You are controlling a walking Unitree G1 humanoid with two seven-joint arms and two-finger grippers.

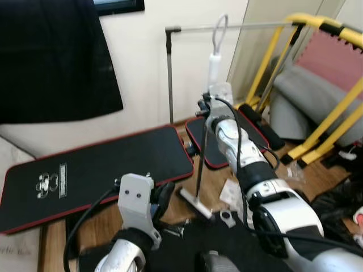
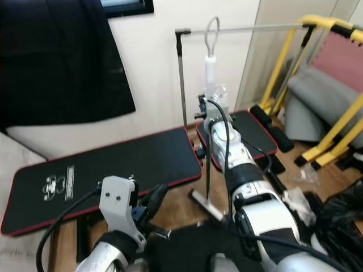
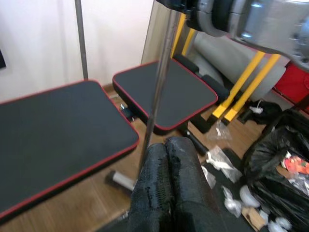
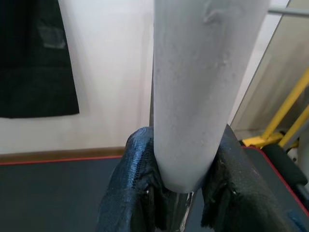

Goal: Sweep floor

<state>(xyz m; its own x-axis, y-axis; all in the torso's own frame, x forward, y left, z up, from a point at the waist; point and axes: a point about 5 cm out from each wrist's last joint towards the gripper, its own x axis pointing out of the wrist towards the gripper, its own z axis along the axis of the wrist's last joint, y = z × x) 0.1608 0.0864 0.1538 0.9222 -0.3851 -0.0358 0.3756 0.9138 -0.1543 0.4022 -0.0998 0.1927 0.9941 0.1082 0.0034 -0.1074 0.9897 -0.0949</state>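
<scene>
A broom stands upright before me, with a white grip and loop (image 1: pixel 214 62), a thin metal pole (image 1: pixel 201 164) and its head (image 1: pixel 195 203) on the wood floor. My right gripper (image 1: pixel 206 109) is shut on the lower end of the white grip; in the right wrist view its fingers (image 4: pixel 137 174) clamp the white handle (image 4: pixel 203 87) from both sides. My left gripper (image 1: pixel 164 197) hovers left of the pole and apart from it. Its fingers (image 3: pixel 154 188) are pressed together on nothing, with the pole (image 3: pixel 158 92) just beyond them.
Two black red-edged bench pads stand by the wall. A metal rack post (image 1: pixel 169 73) rises behind them. A yellow frame (image 1: pixel 334 107) with grey padding stands at right. Crumpled white litter (image 1: pixel 229 192) and a black rubbish bag (image 3: pixel 275 159) sit on the floor.
</scene>
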